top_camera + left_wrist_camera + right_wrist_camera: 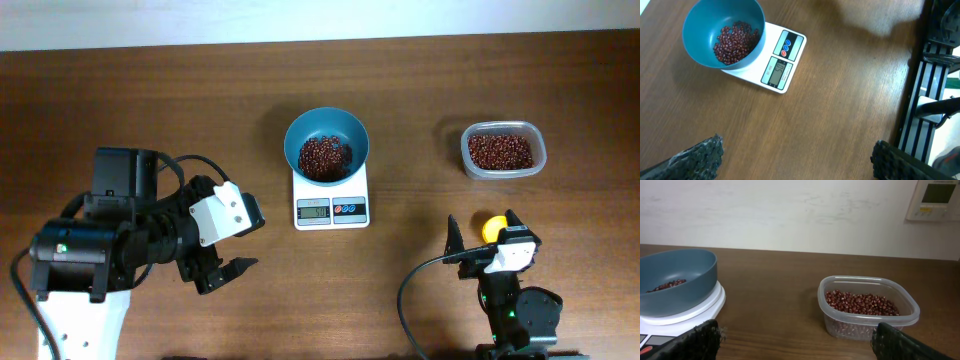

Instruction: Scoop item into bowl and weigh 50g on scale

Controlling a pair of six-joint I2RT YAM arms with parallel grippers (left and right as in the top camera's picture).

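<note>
The teal bowl (326, 135) stands on the white scale (331, 208) at mid-table, with a small heap of red-brown beans (325, 157) inside. The left wrist view shows bowl (695, 30), beans (735, 42) and scale (782, 62) at upper left. My left gripper (222, 272) hovers open to the scale's lower left, with only bare wood between its fingers (700, 157). My right gripper (484, 232) is open at the front right, facing the bowl (680, 277) and a tub of beans (860, 302). Neither gripper holds anything.
A clear plastic tub (503, 150) of beans sits at the back right, in front of the right gripper (797, 340). A small yellow object (492, 227) lies by the right gripper's fingers. The right arm's base (515, 310) and black cable stand at the front edge.
</note>
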